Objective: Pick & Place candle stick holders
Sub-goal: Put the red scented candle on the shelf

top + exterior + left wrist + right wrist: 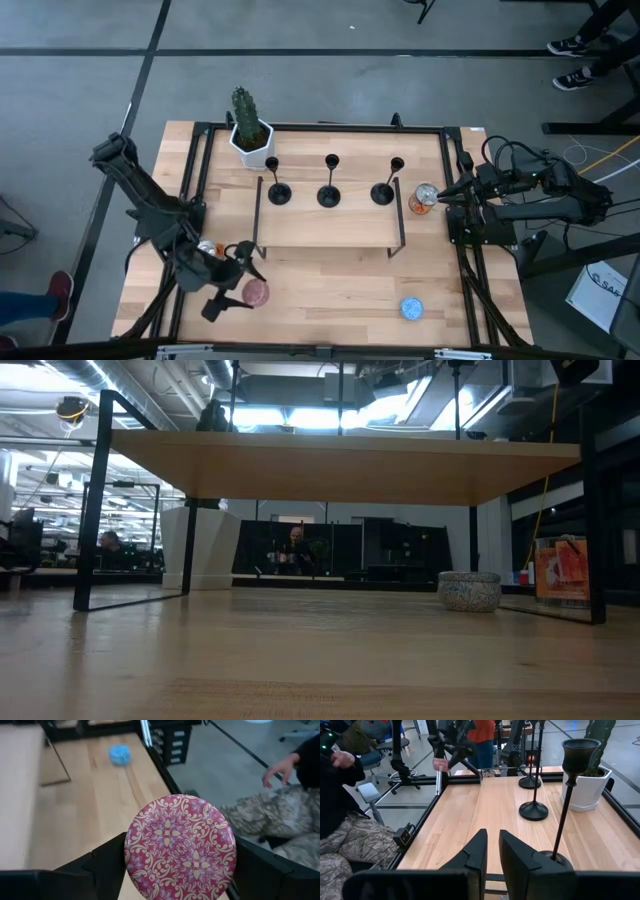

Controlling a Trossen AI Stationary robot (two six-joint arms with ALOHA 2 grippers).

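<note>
Three black candle stick holders (329,192) stand upright in a row on their round bases, on a raised wooden shelf (330,230). The right wrist view shows them too, the nearest one (572,795) close by. My left gripper (233,282) is over the table's near left part, shut on a round pink patterned tin (181,847), away from the holders. My right gripper (492,845) waits shut at the table's right edge, level with the row, touching nothing. My left gripper pinches the pink tin by opposite sides of its round rim (129,855) between its two fingers (107,862). The tin sits tilted, its patterned lid turned back toward the wrist. It is lifted clear of the table.
A cactus in a white pot (248,135) stands at the far left. A blue tin (411,308) lies near the front right, a grey tin (207,247) beside my left arm, a can (424,197) by my right gripper. A person's hand (280,767) shows beyond the near edge.
</note>
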